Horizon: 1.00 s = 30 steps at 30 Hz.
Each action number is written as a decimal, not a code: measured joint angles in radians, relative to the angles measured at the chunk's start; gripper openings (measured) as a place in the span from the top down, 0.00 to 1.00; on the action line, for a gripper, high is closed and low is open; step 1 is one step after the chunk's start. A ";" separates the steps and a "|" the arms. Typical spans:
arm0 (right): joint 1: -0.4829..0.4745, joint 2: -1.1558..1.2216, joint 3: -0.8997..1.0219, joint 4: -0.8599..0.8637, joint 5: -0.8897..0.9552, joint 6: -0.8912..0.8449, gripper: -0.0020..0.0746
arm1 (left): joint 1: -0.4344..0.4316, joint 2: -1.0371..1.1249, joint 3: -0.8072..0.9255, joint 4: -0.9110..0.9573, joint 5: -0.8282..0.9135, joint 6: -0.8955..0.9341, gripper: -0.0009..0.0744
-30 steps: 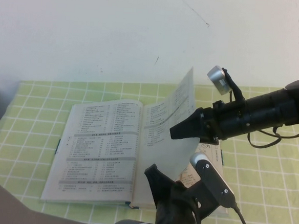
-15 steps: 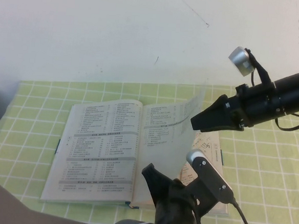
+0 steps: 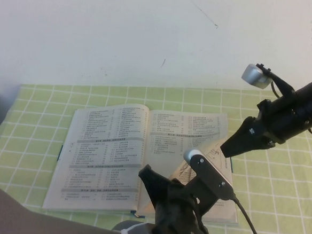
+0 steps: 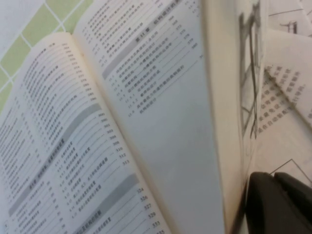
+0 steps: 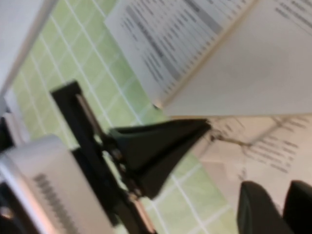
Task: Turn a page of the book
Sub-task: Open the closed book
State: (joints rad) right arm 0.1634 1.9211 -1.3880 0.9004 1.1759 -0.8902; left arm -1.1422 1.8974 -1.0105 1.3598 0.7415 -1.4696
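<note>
Page [image 3: 184, 137] lies low, not flipped — right gripper [image 3: 230, 149] at 3 o'clock holds nothing, left gripper [image 3: 149, 179] at 6, state unclear.

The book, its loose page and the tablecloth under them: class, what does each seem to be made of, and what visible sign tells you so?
Book: matte white printed paper, dark edge probably card; it lies flat and open. Page: thin paper, since it curves above the sheets beneath. Tablecloth: green checked, likely fabric or vinyl; unclear. Left pincer, near the book's lower right, and right pincer, beside its right edge: dark, matte, probably plastic.
</note>
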 joint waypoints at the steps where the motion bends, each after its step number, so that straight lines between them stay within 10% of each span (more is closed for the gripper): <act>1: 0.000 0.000 0.000 -0.018 -0.006 0.000 0.79 | 0.000 0.000 0.000 0.000 0.000 0.000 0.99; 8: 0.000 0.023 0.011 -0.118 -0.084 0.027 0.96 | 0.001 0.000 0.000 0.000 0.000 -0.015 0.99; 30: 0.023 0.228 0.021 -0.027 -0.231 -0.043 0.98 | 0.150 0.000 -0.003 0.154 -0.200 -0.235 0.99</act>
State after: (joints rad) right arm 0.1868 2.1487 -1.3669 0.8735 0.9447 -0.9328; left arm -0.9918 1.8974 -1.0133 1.5136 0.5417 -1.7043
